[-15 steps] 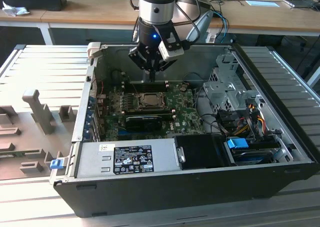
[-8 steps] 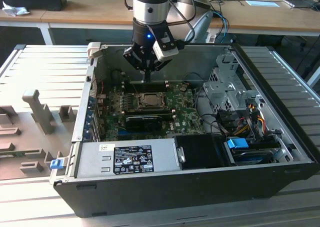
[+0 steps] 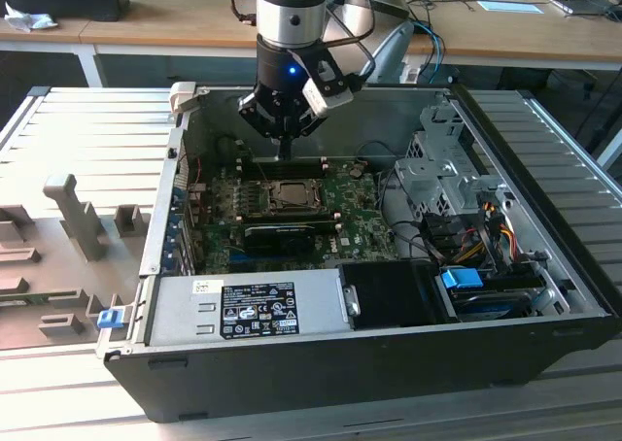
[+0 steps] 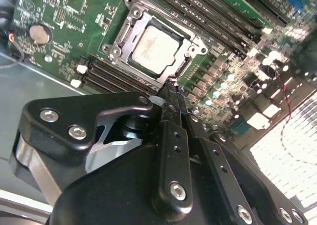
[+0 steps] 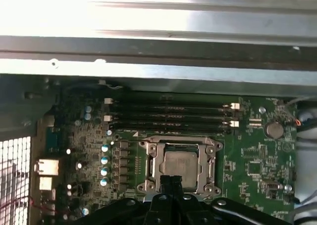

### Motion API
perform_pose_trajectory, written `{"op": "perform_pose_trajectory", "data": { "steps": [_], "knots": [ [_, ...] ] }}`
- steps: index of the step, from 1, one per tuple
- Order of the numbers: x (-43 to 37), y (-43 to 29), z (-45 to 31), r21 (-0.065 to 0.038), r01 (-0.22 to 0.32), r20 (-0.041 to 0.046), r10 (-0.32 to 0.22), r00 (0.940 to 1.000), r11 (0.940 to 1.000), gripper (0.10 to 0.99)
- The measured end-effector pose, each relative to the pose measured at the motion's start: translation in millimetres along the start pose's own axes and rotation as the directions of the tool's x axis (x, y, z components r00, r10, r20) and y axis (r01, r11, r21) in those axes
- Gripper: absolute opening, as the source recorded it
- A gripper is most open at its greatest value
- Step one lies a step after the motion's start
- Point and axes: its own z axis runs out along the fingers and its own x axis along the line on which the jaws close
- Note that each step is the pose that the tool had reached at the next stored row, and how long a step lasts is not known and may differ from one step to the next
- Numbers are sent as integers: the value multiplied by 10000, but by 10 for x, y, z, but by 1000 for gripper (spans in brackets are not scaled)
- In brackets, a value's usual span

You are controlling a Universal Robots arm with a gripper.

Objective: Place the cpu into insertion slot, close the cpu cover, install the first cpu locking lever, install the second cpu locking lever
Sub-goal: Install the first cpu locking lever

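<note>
The pale silver cpu (image 4: 156, 47) lies flat in the insertion slot (image 4: 113, 50) on the green motherboard. The cpu cover (image 4: 126, 34) rests down around it, and the chip shows through its window. My gripper (image 4: 171, 88) is shut with nothing between its fingers, and its tips hover just off one edge of the socket. In the first wrist view the gripper (image 5: 171, 179) stands over the socket frame's edge beside the cpu (image 5: 179, 163). In the exterior view the gripper (image 3: 284, 152) hangs inside the open case just behind the socket (image 3: 291, 197).
Memory slots (image 5: 168, 116) run along one side of the socket. A long black card (image 3: 282, 232) lies in front of it. The power supply (image 3: 253, 310), drive cage (image 3: 442, 169) and cables (image 3: 476, 237) crowd the case. A coin battery (image 4: 38, 34) sits on the board.
</note>
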Motion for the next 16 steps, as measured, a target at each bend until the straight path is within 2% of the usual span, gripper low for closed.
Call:
{"op": "perform_pose_trajectory", "data": {
  "steps": [4,6,10,12,16],
  "knots": [
    [74,4,1,-1,70,-1,-70,10000,10000,106],
    [160,8,2,-1,111,4,-111,9999,9999,106],
    [240,11,8,-24,130,62,-130,9999,9999,106],
    [357,17,21,-97,133,128,-131,9998,9999,106],
    [513,23,50,-193,143,169,-140,9998,9997,106]
  ]
}}
